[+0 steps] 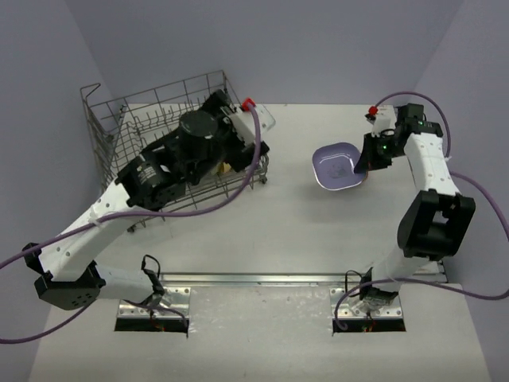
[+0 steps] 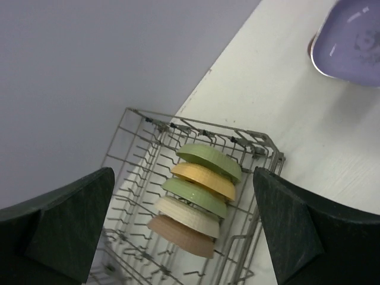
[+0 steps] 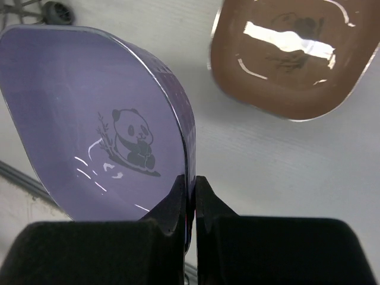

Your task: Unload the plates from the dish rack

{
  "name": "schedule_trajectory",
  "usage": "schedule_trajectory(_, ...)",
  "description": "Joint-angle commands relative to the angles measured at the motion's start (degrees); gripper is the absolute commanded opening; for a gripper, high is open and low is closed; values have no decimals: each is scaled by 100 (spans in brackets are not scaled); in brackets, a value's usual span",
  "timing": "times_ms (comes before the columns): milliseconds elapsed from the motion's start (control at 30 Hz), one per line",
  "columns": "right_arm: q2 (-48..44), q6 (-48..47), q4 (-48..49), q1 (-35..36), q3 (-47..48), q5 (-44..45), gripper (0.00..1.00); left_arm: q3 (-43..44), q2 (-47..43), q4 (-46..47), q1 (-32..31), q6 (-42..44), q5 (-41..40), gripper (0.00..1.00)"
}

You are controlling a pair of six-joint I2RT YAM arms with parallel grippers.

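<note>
The grey wire dish rack (image 1: pixel 111 127) stands at the far left. In the left wrist view the rack (image 2: pixel 148 127) holds a row of plates on edge: green (image 2: pixel 211 160), yellow (image 2: pixel 205 180), green (image 2: pixel 193 196), cream (image 2: pixel 187 215) and tan (image 2: pixel 181 235). My left gripper (image 2: pixel 183 196) hovers above them, open and empty. My right gripper (image 3: pixel 191 185) is shut on the rim of a lavender panda plate (image 3: pixel 89 119), held above the table at the right (image 1: pixel 336 165). A brown plate (image 3: pixel 291 53) lies flat on the table beneath it.
The left arm (image 1: pixel 171 163) covers much of the rack from above. A rack wheel (image 3: pixel 59 12) shows at the corner of the right wrist view. Grey walls close in the table at the back and sides.
</note>
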Motion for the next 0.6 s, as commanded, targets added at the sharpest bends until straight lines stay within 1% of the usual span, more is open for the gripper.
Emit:
schedule_trajectory(0,1105,-264,281,-617,545,-63,0,261,-94,22,1225,-2035,126,100)
schedule_trajectory(67,1502,-263,403,-744,703,40,0,236,-157,-189,1897,-2620,707,100)
schedule_trajectory(100,1667,-235,462,-786,771,64,0,220,-171,-313,2079,-2833,1029,100)
schedule_trajectory(133,1837,-151,501,-801,856,72,0,144,-194,-367,2409,-2927,1171,100)
schedule_trajectory(167,1905,-74,553,-808,917,89,0,24,-233,-399,2572,-3016,1323,100)
schedule_trajectory(333,2364,360,893,-812,1206,225,0,-517,-512,-330,2917,-3230,1549,100)
schedule_trajectory(567,2811,642,1004,-812,1597,213,0,-969,-794,-227,3082,-3274,1535,100)
